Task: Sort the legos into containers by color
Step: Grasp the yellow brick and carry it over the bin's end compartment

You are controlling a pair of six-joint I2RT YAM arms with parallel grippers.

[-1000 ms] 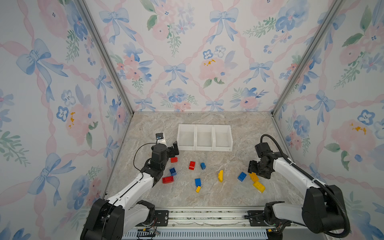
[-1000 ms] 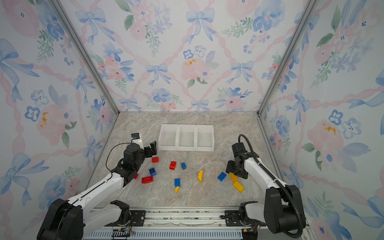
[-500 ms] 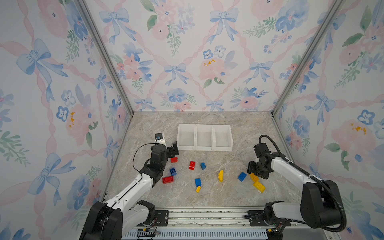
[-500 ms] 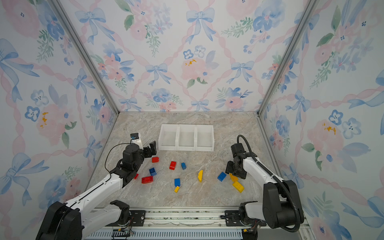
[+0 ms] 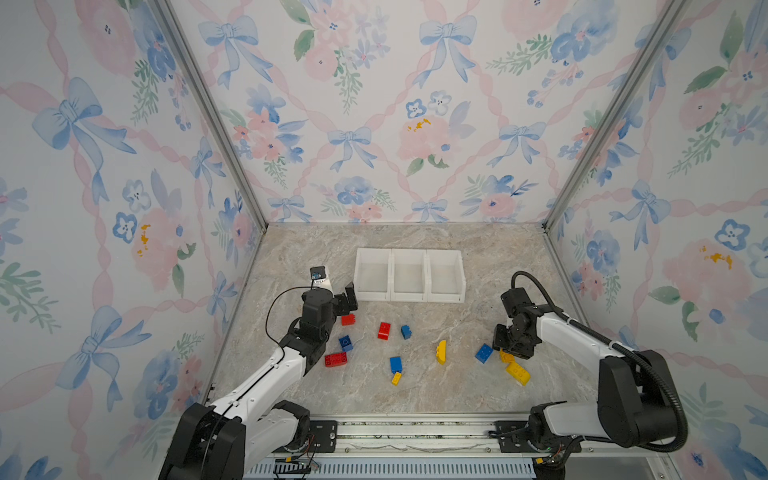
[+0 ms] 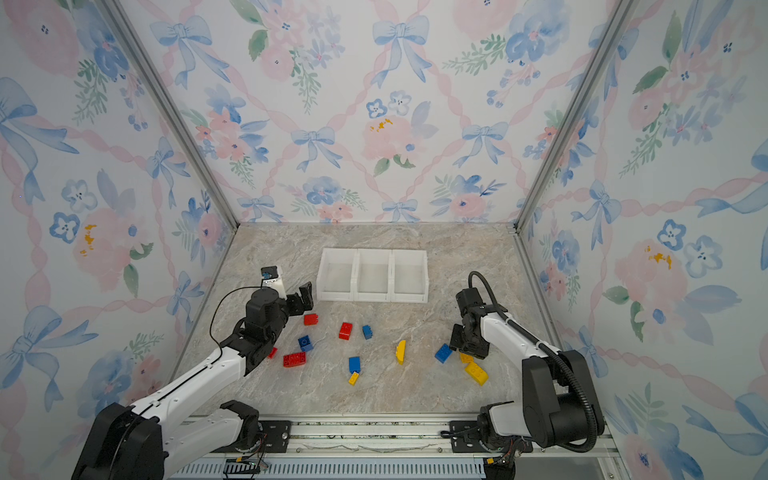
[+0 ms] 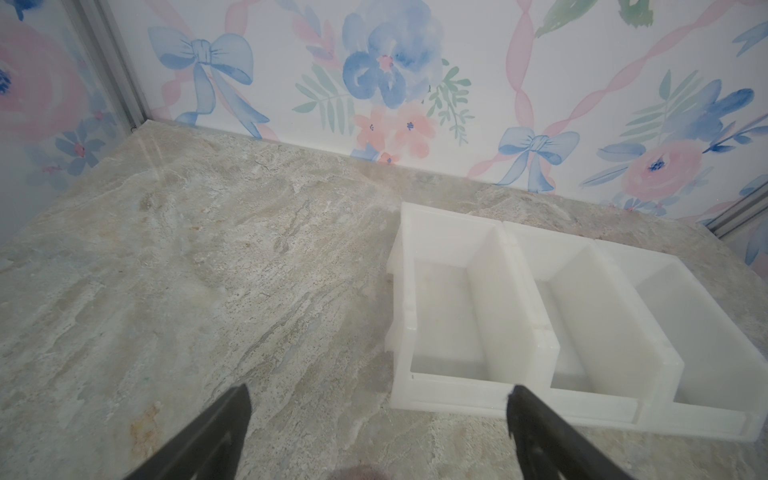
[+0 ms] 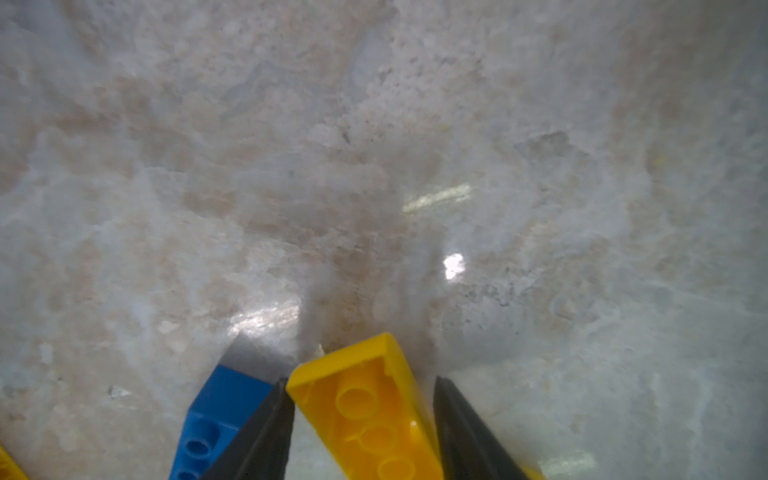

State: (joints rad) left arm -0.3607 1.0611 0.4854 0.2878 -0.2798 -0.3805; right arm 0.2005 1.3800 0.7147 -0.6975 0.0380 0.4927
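Two pincers: left pincer (image 7: 378, 390) spread wide; right pincer (image 8: 361, 381) straddles yellow lego (image 8: 374, 419), clamped or not, cannot tell.

left arm (image 5: 266, 374) and right arm (image 5: 577, 336) — white links, black joints, black cables.

Walls (image 5: 415, 83): floral wallpaper on three sides, with blue bows and pink ribbons.
Corner posts (image 5: 210, 109): bare metal.
Table (image 5: 415, 241): beige marbled top, glossy.

Table top (image 5: 415, 245): stone-patterned, smooth, faint sheen with bright reflections. Containers (image 5: 409, 296), centre of frame: white plastic, matt, slightly translucent. Yellow brick (image 8: 365, 407) and blue brick (image 8: 216, 411), right wrist view: glossy moulded plastic. Rail (image 5: 415, 428), bottom of frame: bare metal.
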